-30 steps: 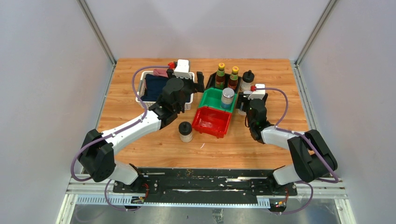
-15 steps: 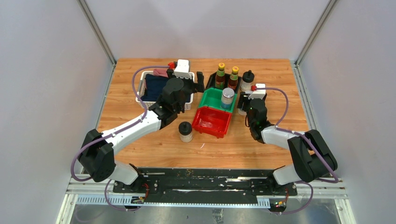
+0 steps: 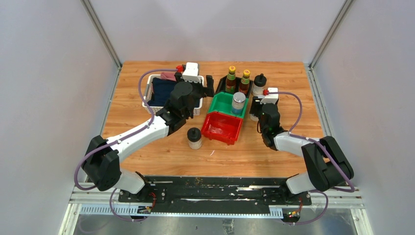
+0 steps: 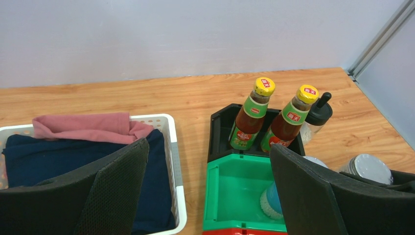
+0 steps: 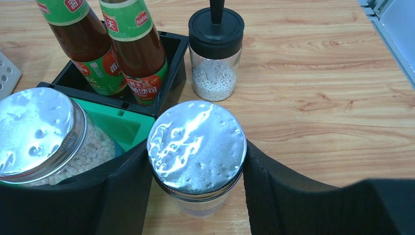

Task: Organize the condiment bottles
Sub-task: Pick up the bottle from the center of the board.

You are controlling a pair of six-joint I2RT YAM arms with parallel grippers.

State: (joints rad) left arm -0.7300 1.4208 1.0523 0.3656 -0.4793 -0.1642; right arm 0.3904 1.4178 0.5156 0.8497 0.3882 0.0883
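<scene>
Pads (image 5: 122, 196) of the right gripper (image 5: 196, 164) press both sides of a silver-lidded shaker (image 5: 195, 139) just beside the green bin (image 5: 125, 127), over bare table (image 5: 318, 122); the top view hides this grip behind the wrist. The second shaker (image 5: 36, 132) sits in that bin. The left gripper (image 4: 209, 147) hangs spread wide, holding nothing, near the white basket (image 4: 173, 161). Its camera shows one sauce bottle (image 4: 249, 122) and a second sauce bottle (image 4: 288, 125) upright in the black bin (image 4: 218, 132), a black-lidded jar (image 4: 317, 113) just beside it. Only the top view shows the other jar (image 3: 194, 138) before the red bin (image 3: 221, 128).
</scene>
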